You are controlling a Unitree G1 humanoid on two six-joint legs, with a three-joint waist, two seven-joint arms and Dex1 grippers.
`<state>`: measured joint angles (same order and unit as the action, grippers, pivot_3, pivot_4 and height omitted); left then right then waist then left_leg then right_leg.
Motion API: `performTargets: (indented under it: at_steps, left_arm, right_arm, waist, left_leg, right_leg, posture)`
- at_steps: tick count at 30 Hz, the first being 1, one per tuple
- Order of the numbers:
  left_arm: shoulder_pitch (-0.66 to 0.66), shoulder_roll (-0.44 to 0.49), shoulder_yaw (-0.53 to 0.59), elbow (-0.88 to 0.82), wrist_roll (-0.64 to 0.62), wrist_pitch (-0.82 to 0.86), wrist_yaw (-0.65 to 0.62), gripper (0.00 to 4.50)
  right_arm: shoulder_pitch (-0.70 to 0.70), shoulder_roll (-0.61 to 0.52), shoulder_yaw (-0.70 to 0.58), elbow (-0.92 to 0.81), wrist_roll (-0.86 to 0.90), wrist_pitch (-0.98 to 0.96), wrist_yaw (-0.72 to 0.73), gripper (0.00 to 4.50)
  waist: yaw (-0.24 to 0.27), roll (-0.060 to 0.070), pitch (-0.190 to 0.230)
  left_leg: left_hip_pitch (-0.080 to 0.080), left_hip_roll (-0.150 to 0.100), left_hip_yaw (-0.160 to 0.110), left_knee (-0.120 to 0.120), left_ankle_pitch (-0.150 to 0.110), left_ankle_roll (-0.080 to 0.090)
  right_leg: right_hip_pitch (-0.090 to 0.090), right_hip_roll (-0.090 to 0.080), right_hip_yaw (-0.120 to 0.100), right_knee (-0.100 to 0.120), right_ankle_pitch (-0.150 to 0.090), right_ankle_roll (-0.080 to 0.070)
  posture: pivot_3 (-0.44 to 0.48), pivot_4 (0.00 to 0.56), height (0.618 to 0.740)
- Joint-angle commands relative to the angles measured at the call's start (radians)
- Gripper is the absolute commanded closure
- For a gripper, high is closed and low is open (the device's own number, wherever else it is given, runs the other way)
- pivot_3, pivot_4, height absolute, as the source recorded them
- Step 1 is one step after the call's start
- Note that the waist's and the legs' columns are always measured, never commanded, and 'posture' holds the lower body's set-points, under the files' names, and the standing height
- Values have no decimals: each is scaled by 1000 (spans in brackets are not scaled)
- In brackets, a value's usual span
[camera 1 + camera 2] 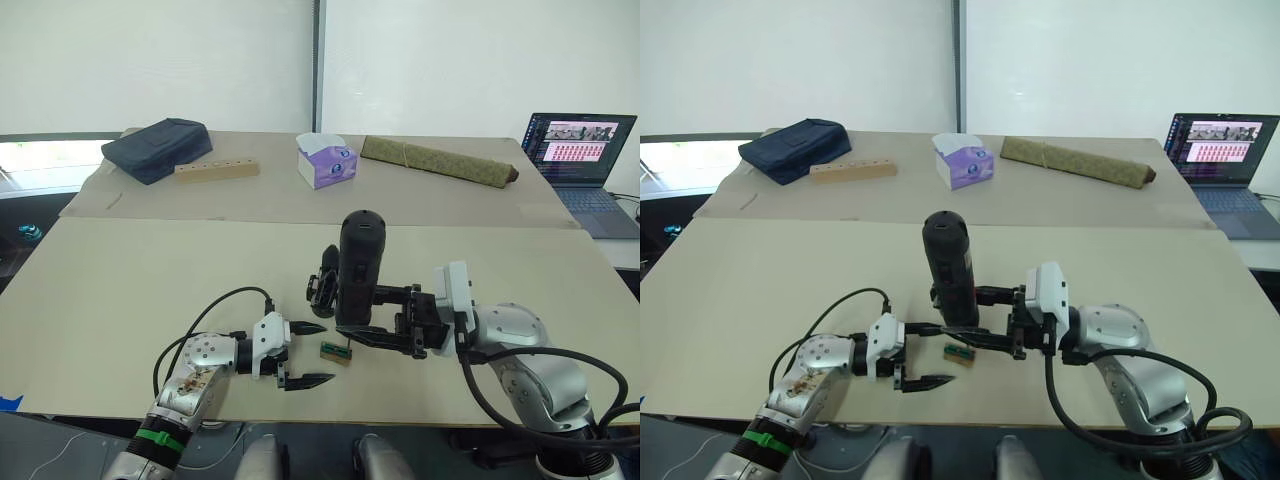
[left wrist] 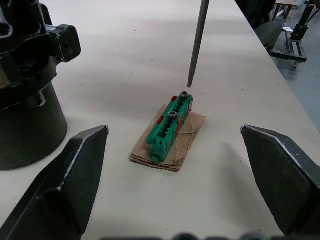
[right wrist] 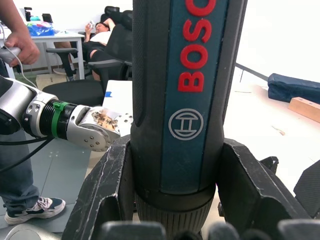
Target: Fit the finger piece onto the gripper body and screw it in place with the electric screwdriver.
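My right jaws [image 1: 392, 338] are clamped on the electric screwdriver [image 1: 358, 268], holding it upright near the tabletop's [image 1: 140, 290] front edge so its thin bit [image 2: 196, 42] points straight down. The tip hangs just above the far screw of a small green block [image 2: 169, 128] lying on a scrap of brown card. I judge I am lining up to pick a screw off that holder, which would explain the vertical hold.

My left jaws [image 1: 300, 353] are spread wide with nothing in them, low over the tabletop on either side of the green block, perhaps ready to steady it.

The gripper body [image 1: 324, 283] stands just behind the screwdriver; the tool's barrel covers most of it from the head views, and the left wrist view cuts it off to a round base and a dark upper part [image 2: 27, 82]. I cannot make out the finger piece as a separate part, so whether it is already seated on the body is beyond me.
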<state>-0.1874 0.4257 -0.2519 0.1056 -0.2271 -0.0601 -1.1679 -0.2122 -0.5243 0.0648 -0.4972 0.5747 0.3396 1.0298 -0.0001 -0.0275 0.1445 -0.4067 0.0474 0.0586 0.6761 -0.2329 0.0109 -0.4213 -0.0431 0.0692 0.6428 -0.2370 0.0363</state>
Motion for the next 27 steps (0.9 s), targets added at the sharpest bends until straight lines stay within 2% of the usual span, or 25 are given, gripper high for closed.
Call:
performTargets:
  at_steps: [1, 27]
  left_arm:
    - [30, -2, -43, 27, 24, 26, -1, 0]
    - [35, 2, -44, 19, 23, 34, 3, 0]
  right_arm:
    - [-20, 4, -13, -23, 28, -22, -2, 2600]
    - [-32, 5, -2, -11, 14, -32, 0, 2600]
  waist:
    - [0, 0, 0]
    - [-1, 0, 0]
  left_leg:
    - [0, 0, 0, 0, 0, 0]
    - [0, 0, 0, 0, 0, 0]
  right_leg:
    - [0, 0, 0, 0, 0, 0]
    - [0, 0, 0, 0, 0, 0]
  posture:
    - [0, 150, 740]
    - [0, 150, 740]
